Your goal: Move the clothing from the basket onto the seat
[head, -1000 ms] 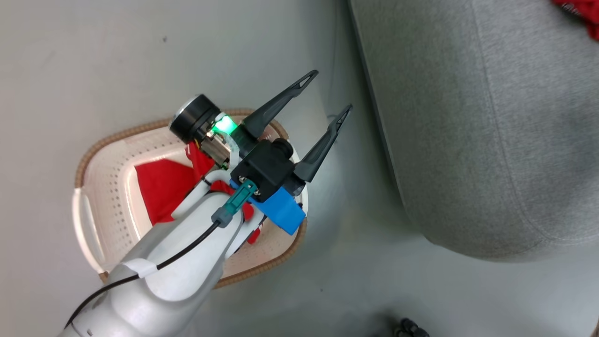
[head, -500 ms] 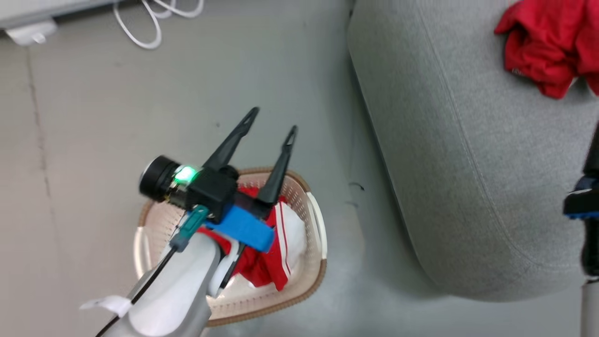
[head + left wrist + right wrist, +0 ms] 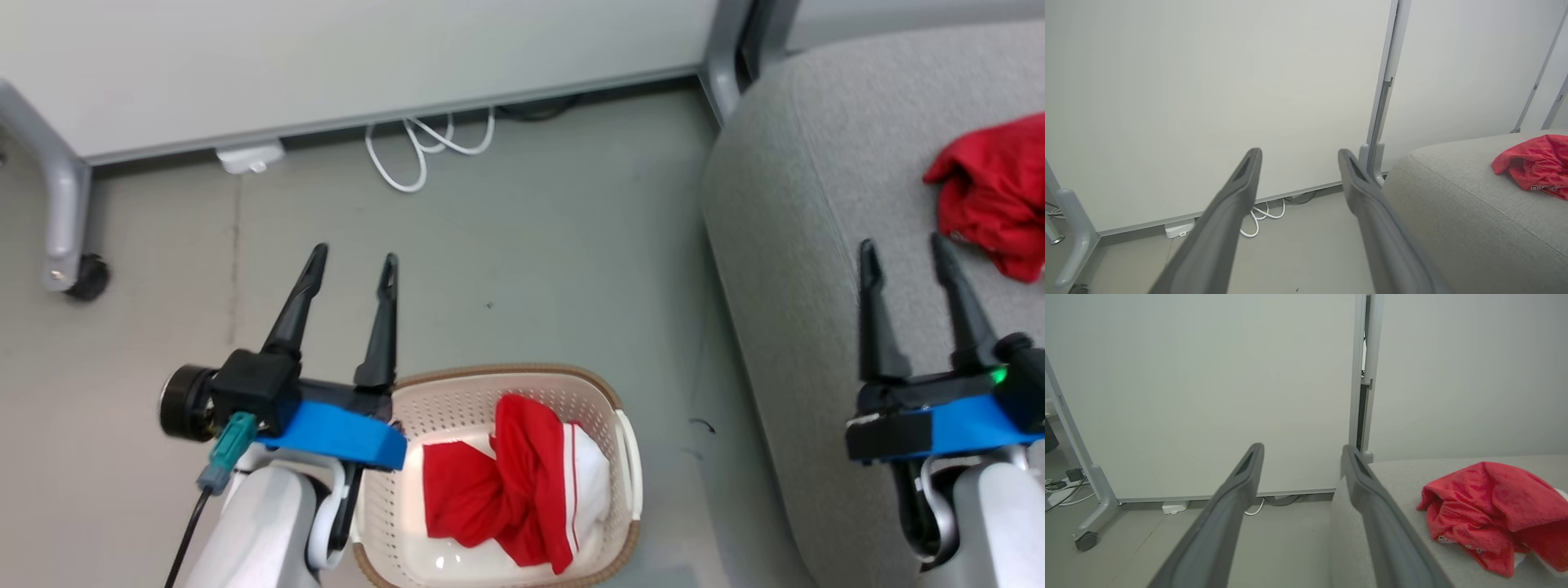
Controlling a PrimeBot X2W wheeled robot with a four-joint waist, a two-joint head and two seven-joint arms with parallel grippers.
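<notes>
1. Left gripper [image 3: 355, 255]: two long dark fingers spread wide, nothing between them. It hangs at the left rim of the basket, with the fingers over the bare floor and pointing toward the partition panel.
2. Right gripper [image 3: 902, 242]: fingers parted just as wide, and empty. It hovers over the seat, its tips just short of the red garment lying there.
3. Basket [image 3: 490, 371]: cream-white perforated plastic with a brown woven-look rim and side handles. It stands on the floor between the two grippers, near the seat's edge but apart from it.
4. Clothing in basket [image 3: 498, 482]: a crumpled bundle of red fabric with a white panel and thin white stripes, lying mostly in the right half. Bare basket bottom shows at the left.
5. Red garment [image 3: 992, 192]: one crumpled piece on the seat. In the right wrist view, small white print shows on its lower edge.
6. Seat [image 3: 800, 204]: a large grey upholstered cushion with rounded edges.
7. Floor [image 3: 531, 245]: smooth and grey.
8. Partition panel [image 3: 367, 49]: white board in a grey metal frame. A leg with a black caster [image 3: 86, 279] stands at the left.
9. White cable [image 3: 416, 151]: looped on the floor at the foot of the panel, beside a small white plug block [image 3: 249, 155].
</notes>
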